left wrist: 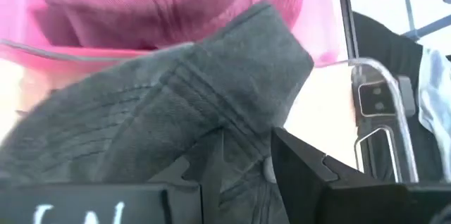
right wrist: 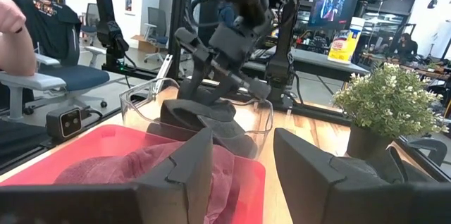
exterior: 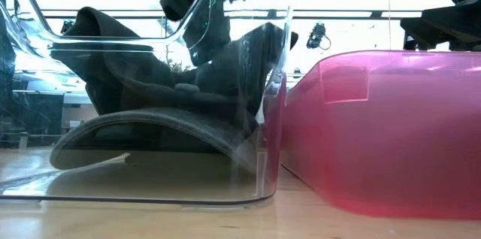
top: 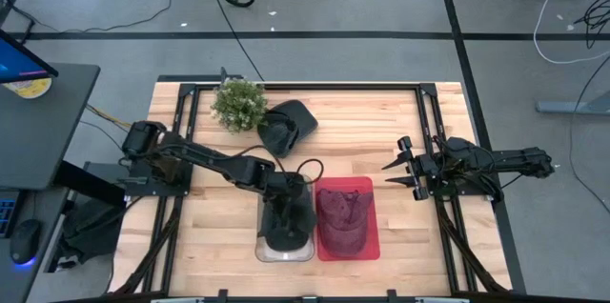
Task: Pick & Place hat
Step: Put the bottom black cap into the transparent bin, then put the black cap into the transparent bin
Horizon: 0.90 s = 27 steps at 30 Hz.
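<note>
A dark grey hat [top: 286, 233] lies in the clear bin [top: 259, 252], its brim [exterior: 150, 130] on the bin floor and its crown [exterior: 105, 36] humped up. My left gripper [top: 284, 210] reaches down into the bin and stands open right at the crown [left wrist: 162, 104]. A maroon hat [top: 343, 215] lies in the red bin [top: 373, 222] beside it. A second dark hat [top: 286, 124] lies on the table by the plant. My right gripper [top: 398, 171] waits open at the table's right side, holding nothing. My left gripper slants down from the table's far left side, its open fingers [left wrist: 317, 175] on either side of a hump of the crown's cloth [left wrist: 239, 175]. I cannot tell whether the fingers touch that cloth. The hat rests in the bin.
A potted plant [top: 238, 103] stands at the far left of the table. The two bins sit side by side near the front edge. Bare wood shows between the bins and my right arm. A person's arm [right wrist: 14, 34] shows beyond the table.
</note>
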Tool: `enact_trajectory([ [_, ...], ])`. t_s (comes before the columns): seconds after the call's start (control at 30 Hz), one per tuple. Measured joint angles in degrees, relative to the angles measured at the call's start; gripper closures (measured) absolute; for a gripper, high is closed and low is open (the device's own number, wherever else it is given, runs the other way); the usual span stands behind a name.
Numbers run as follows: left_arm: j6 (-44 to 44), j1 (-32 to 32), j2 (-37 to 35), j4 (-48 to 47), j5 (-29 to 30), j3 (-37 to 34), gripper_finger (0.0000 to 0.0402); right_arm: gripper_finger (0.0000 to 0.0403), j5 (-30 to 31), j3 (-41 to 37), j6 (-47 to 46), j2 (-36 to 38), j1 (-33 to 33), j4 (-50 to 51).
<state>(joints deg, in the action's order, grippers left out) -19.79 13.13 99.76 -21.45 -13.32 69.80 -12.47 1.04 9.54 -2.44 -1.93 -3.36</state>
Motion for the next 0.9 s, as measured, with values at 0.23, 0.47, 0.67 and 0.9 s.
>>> enact_trajectory([
  [0.23, 3.98, 0.02, -5.25, -0.85, 5.77, 0.02, 0.0278, 0.0246, 0.0, 0.0, 0.0, 0.0, 0.0, -0.02],
  [0.47, 9.36, 1.05, -11.7, -5.66, 20.78, 0.07, 0.0278, 0.0246, 0.0, 0.0, 0.0, 0.0, 0.0, -0.02],
  [0.67, 7.93, 2.3, -14.16, -14.78, 34.52, 0.07, 0.0278, 0.0246, 0.0, 0.0, 0.0, 0.0, 0.01, -0.01],
  [0.9, 6.91, 1.75, -13.35, -19.78, 43.38, 0.02, 0.0278, 0.0246, 0.0, 0.0, 0.0, 0.02, 0.02, -0.09],
])
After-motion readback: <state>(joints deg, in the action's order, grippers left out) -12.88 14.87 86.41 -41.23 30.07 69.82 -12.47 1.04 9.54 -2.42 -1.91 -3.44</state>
